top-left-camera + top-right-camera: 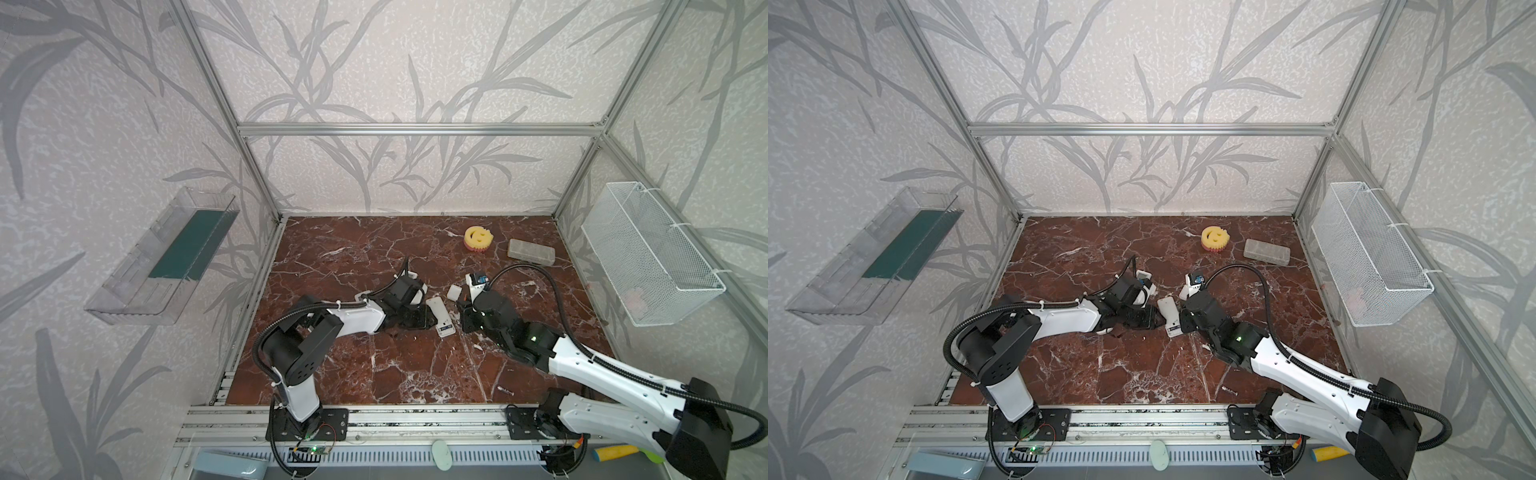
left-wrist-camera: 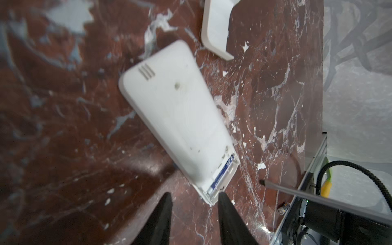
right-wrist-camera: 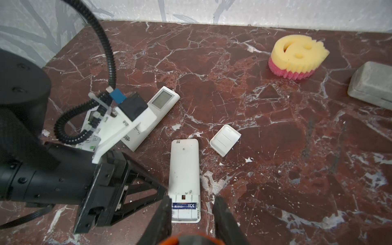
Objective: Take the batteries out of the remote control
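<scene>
The marble table (image 1: pixel 415 365) has the work near its centre, and both arms reach in from 6 o'clock. The left gripper (image 2: pixel 194 193) has its fingers spread with nothing between them, one tip just beside the open end of the remote control (image 3: pixel 184 169). The right gripper (image 3: pixel 193 197) hangs over that same end and appears to be pinching the orange handle of a screwdriver (image 3: pixel 191 239) at the root of its fingers.

The remote control lies face down. A second remote (image 3: pixel 162 101) lies face up at its 11 o'clock, partly under the left arm. The cover (image 3: pixel 225 141) is off and lies apart at the remote control's 1 o'clock.

In the bared bay a seated battery (image 3: pixel 184 205) with a blue label fills one slot, and the slot beside it looks empty. A loose battery (image 1: pixel 503 390), dark and silvery, lies at the table's 5 o'clock near the front edge.

The task seems about half done: the cover is off and one cell is out, so the seated battery remains to be levered free.
</scene>
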Controlling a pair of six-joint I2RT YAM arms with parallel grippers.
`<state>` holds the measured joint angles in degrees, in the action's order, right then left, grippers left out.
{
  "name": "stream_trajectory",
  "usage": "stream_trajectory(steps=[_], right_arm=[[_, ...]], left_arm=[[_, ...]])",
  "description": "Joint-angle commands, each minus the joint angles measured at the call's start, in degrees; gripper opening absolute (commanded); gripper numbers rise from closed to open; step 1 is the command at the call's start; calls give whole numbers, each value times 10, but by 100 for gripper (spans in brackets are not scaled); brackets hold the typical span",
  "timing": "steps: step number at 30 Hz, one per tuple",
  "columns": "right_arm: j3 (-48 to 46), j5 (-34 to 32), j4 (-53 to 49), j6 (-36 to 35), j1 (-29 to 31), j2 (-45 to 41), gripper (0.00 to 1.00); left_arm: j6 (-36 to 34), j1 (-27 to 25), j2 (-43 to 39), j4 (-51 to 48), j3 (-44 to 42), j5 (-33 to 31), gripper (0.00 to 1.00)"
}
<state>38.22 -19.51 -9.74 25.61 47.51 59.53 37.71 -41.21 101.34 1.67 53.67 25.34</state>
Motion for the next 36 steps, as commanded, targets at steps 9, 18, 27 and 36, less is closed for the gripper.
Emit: stream_trajectory(steps=[9, 18, 27, 36], right_arm=[[-11, 9, -25, 48, -14, -42, 0], [-19, 18, -24, 52, -19, -45, 0], [-17, 25, -8, 50, -39, -46, 0], [15, 43, 40, 34, -86, -1, 0]], left_arm=[[-142, 8, 172, -209, 301, -28, 16], [-158, 12, 241, -248, 371, -65, 16], [-150, 11, 181, -258, 295, -73, 16], [-117, 7, 122, -218, 210, -72, 21]])
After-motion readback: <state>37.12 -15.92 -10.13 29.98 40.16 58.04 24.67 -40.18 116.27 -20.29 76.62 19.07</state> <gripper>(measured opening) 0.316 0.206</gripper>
